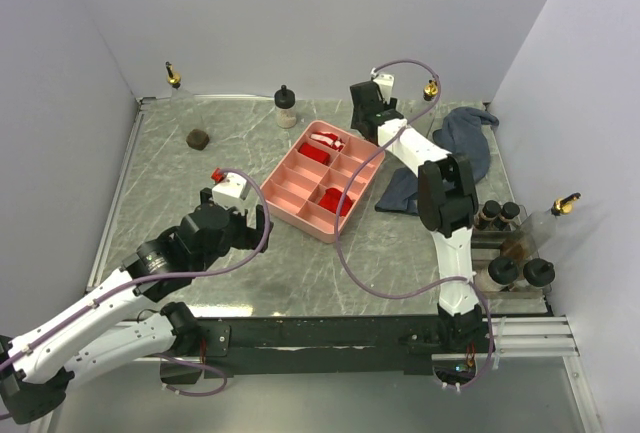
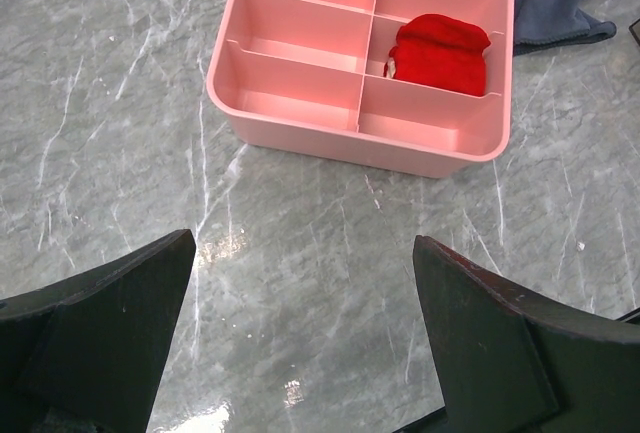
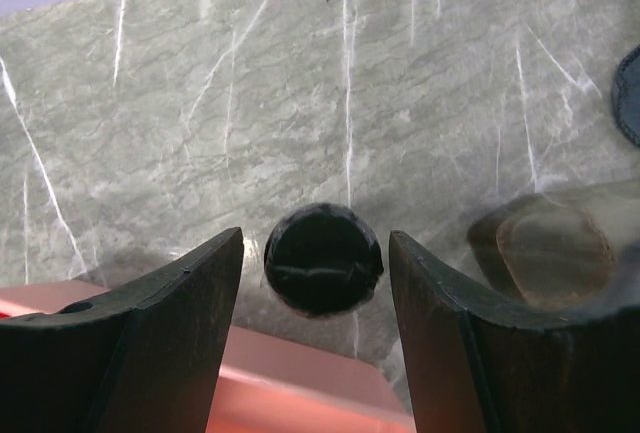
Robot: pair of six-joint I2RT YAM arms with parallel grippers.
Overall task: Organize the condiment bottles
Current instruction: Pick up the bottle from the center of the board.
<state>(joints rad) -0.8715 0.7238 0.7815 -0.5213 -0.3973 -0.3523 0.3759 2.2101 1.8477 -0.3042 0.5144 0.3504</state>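
The work surface is a grey marble table (image 1: 160, 193) enclosed by pale walls (image 1: 300, 13).

Top view:
- A pink tray (image 1: 295, 193) lies at centre, with red items in some compartments. A cloth (image 1: 460, 138) lies just right of it.
- A spout bottle (image 1: 174, 78) stands in the far-left corner.
- A capped bottle (image 1: 286, 106) stands by the far edge.
- The far-left bottle's dark base sits left of the tray, apart from it.
- The right gripper (image 1: 365, 103) is behind the tray, with a second spout bottle (image 1: 431, 90) near its right.
- A bottle group (image 1: 503, 271) stands at the right edge.
- The left gripper (image 1: 255, 225) is near the tray's near-left side.

Left wrist view:
- The left gripper (image 2: 300, 248) has its jaws wide, with nothing between them, over bare table just short of the tray (image 2: 330, 138).
- A red pouch (image 2: 438, 51) fills one compartment.
- The cloth (image 2: 560, 3) shows beyond.

Right wrist view:
- The right gripper (image 3: 316, 238) has its jaws partly open and straddling a black cap (image 3: 323, 258), with a narrow gap on each side.
- A clear bottle (image 3: 545, 248), blurred, stands to the right.
- The tray (image 3: 300, 388) edge lies below.
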